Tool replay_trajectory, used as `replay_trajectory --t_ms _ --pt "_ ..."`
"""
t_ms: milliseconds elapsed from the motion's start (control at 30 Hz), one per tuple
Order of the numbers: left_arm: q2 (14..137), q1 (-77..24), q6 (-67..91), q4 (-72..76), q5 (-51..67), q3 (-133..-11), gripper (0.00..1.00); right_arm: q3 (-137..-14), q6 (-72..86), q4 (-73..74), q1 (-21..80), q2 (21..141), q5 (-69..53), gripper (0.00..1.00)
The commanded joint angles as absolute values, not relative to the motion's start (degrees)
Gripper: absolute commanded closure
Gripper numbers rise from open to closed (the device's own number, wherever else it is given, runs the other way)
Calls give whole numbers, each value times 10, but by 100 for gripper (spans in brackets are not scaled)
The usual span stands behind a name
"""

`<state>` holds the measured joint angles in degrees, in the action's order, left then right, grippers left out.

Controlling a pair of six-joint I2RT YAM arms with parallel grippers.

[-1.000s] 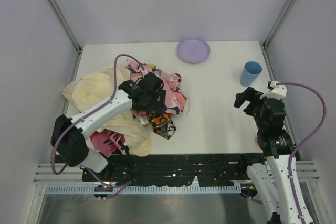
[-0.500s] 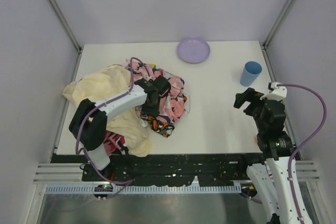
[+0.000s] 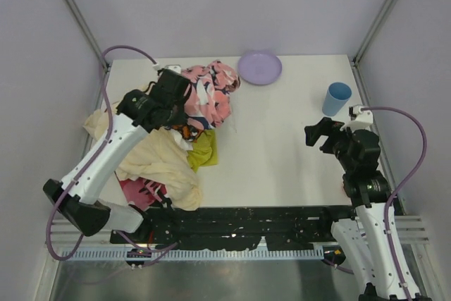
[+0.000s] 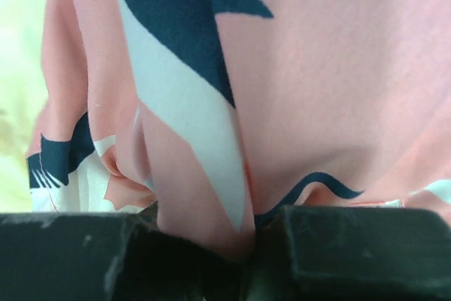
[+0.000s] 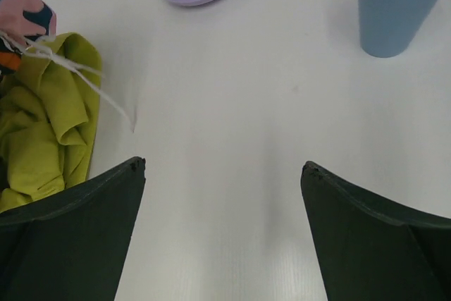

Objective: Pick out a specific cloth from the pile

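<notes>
White table point(image 3: 282, 146) held the pile point(image 3: 155, 163). Stretched far, the left gripper point(image 3: 189, 102) squeezed the pink cloth point(image 3: 213, 93); the right gripper point(image 5: 224, 167) hung wide apart.

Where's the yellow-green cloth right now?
In the top view, left of centre, the yellow-green cloth pokes out at the near right edge of the pile, between the pink printed cloth and the cream cloth.

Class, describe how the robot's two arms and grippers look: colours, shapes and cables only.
The left arm and the right arm have white links with black joints. A lilac cable loops outside each. The left gripper and right gripper are matte black, each with two broad, blocky fingers.
</notes>
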<state>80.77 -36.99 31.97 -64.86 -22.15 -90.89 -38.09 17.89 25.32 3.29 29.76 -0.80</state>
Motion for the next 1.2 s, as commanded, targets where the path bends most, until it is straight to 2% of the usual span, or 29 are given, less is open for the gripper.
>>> replay_trajectory --t_ms 0,67,100,200,233,433,533,700,767,833,900,967,1033,1167 --pt "747 -295 325 -659 -256 -902 100 -377 188 163 37 350 -174 5" --pt "730 -259 335 -658 -237 -869 100 -377 201 122 68 399 -191 5" --pt "722 -242 341 -656 -232 -847 100 -377 203 95 116 410 -172 5" --pt "695 -208 354 -647 -218 -793 100 -392 176 46 247 501 -46 5" --pt "686 -198 358 -646 -212 -779 100 -401 172 12 297 531 -38 5" --pt "652 -168 368 -645 -198 -722 100 -502 237 -141 362 798 -141 5" --pt "650 -162 372 -651 -201 -706 100 -589 247 -156 413 937 -159 5" --pt "651 -156 377 -658 -205 -693 100 -680 263 -168 457 1097 -154 5" --pt "654 -155 379 -657 -201 -689 100 -706 286 -170 466 1141 -172 0" --pt "660 -155 381 -649 -204 -681 100 -722 289 -169 478 1169 -178 9" --pt "671 -155 391 -643 -217 -672 100 -744 280 -142 492 1188 -181 24" --pt "685 -154 401 -638 -227 -664 100 -757 268 -111 494 1189 -187 67" --pt "703 -155 415 -635 -240 -654 100 -759 250 -98 493 1164 -184 94" --pt "745 -155 427 -620 -234 -636 100 -802 175 -6 494 1073 -130 95"
